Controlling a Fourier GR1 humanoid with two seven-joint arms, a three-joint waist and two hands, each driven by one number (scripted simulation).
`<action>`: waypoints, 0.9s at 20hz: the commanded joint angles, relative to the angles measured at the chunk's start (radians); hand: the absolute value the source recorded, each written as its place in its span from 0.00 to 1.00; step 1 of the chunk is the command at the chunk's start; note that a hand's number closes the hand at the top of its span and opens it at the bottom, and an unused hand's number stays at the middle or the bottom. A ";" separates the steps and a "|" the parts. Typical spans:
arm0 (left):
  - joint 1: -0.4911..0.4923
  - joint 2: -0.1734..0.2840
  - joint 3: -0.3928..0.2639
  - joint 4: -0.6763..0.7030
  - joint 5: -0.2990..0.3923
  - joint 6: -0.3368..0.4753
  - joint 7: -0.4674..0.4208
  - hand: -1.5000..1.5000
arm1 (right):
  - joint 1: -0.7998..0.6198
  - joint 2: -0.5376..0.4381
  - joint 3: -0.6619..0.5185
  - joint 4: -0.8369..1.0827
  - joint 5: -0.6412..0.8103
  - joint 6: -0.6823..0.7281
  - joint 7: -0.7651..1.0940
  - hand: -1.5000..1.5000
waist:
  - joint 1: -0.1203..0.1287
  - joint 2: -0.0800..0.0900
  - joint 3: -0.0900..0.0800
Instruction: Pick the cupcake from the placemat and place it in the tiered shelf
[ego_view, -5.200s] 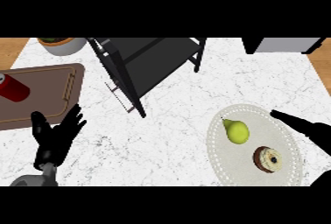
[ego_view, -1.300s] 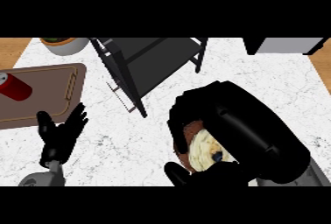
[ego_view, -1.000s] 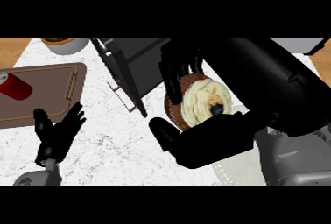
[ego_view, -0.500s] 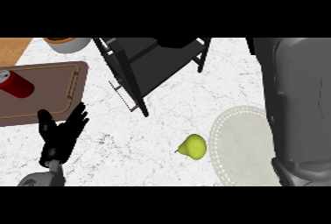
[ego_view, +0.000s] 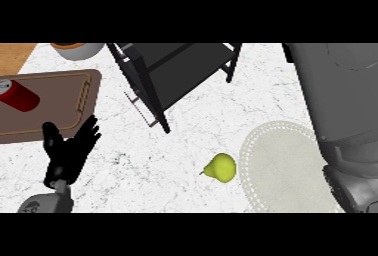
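item: worktop, white marble (ego_view: 184, 165), one moment.

- left hand (ego_view: 68, 155): near the worktop's lower left edge, fingers up and spread, holding nothing; resting.
- right hand: not visible; only the grey forearm (ego_view: 339, 115) shows, rising along the right edge, so whether it is spread or pinching cannot be told.
- placemat (ego_view: 284, 167): pale, round, lace-edged, at the right edge; bare where it shows.
- cupcake: not visible on the placemat or the shelf; likely carried by the hidden hand, a judgement only.
- tiered shelf (ego_view: 177, 65): black frame, top centre.
- pear (ego_view: 221, 167): yellow-green, on the marble, just beside the placemat's left rim.
- cutting board (ego_view: 52, 102): brown, left edge, bearing a red can (ego_view: 18, 94).
- bowl (ego_view: 77, 49): top left corner.

step in hand: transport toward the shelf, by judgement. next move calls for lowering the cupcake upright onto a tier, clear of the frame bars.

writing: none legible.
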 joint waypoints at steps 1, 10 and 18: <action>0.020 -0.006 -0.003 0.004 -0.001 -0.006 0.003 0.50 | -0.028 0.005 0.042 0.144 0.069 -0.057 -0.139 1.00 | 0.005 0.002 -0.002; 0.036 0.011 0.015 -0.026 0.009 -0.019 0.011 0.50 | -0.113 0.000 0.017 0.432 0.139 -0.196 -0.307 1.00 | 0.016 0.006 -0.002; -0.018 -0.029 -0.021 0.033 -0.033 0.002 -0.012 0.50 | -0.184 0.062 0.005 0.619 0.183 -0.345 -0.420 1.00 | 0.030 0.015 -0.003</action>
